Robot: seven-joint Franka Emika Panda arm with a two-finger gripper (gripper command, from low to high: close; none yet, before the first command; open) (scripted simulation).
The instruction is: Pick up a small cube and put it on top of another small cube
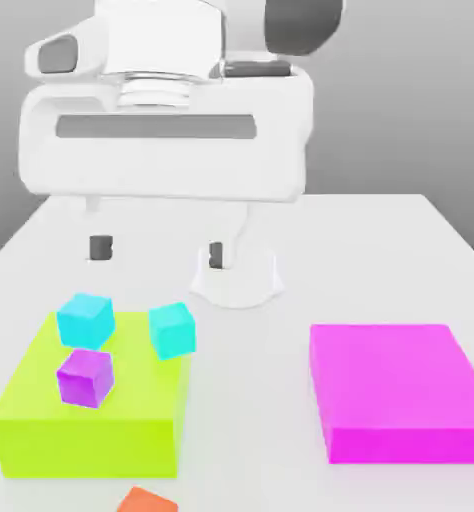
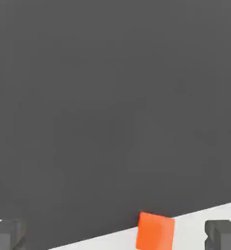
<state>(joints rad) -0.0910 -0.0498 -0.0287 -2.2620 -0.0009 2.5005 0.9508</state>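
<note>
The small orange-red cube lies on the white table at the near edge of the exterior view, in front of the lime block; the hand view has it near the table's edge. My gripper hangs well above the table, in front of the lime block and roughly over the cube. Its two dark fingers stand wide apart with nothing between them. In the hand view the gripper is open too. A cyan cube and a purple cube sit on the lime block. A second cyan cube rests tilted at its right rim.
The big lime-green block stands at the exterior view's left, a flat magenta block at its right. The arm's round white base sits on the table behind them. A strip of bare table runs between the two blocks.
</note>
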